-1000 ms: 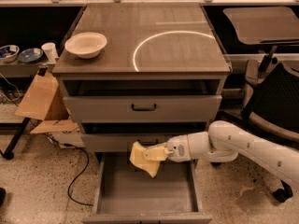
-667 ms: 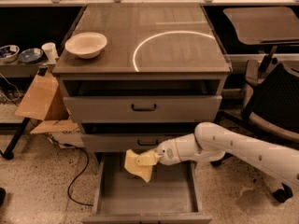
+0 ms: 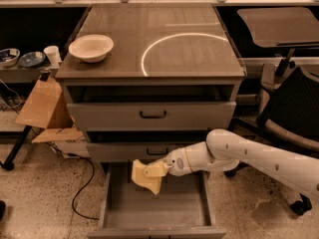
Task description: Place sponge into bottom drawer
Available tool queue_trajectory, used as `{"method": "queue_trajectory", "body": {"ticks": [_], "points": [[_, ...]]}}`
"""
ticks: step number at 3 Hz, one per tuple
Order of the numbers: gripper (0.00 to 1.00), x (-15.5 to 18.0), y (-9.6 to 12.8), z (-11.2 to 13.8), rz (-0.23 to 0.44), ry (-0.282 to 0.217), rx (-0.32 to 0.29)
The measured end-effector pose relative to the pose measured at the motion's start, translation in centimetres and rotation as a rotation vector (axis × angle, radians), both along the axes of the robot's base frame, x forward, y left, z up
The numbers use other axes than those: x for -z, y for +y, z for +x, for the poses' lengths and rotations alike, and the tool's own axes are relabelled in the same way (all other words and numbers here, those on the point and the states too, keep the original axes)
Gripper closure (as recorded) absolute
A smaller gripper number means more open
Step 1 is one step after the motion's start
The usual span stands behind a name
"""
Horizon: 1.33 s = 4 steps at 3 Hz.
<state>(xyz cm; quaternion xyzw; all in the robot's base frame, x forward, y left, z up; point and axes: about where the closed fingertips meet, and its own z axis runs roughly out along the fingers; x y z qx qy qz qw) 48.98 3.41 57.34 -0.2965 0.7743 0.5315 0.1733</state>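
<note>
**Q:** Where is the sponge seen?

**A:** The sponge (image 3: 145, 177), pale yellow foam outward and tilted, is pictured clamped by one edge in the claw (image 3: 159, 169). It is held above the rear left of the open bottom drawer (image 3: 164, 210), just under the middle drawer front (image 3: 149, 152).

**Q:** What might be got wrong?

**A:** The hanging corner could be snagged on the middle drawer front if the arm is raised. If it is let go this high, the springy foam may be bounced towards the left wall or left lying askew. A lower release is judged safer.
</note>
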Motion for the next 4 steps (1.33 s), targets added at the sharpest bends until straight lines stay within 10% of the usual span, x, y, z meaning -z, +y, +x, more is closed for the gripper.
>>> {"method": "queue_trajectory", "body": {"ticks": [2,4], "points": [[1.0,8.6,-1.1,0.8,-0.099,-0.067,0.009],[1.0,19.5,-0.3,2.0,-0.209,-0.02,0.024]]}}
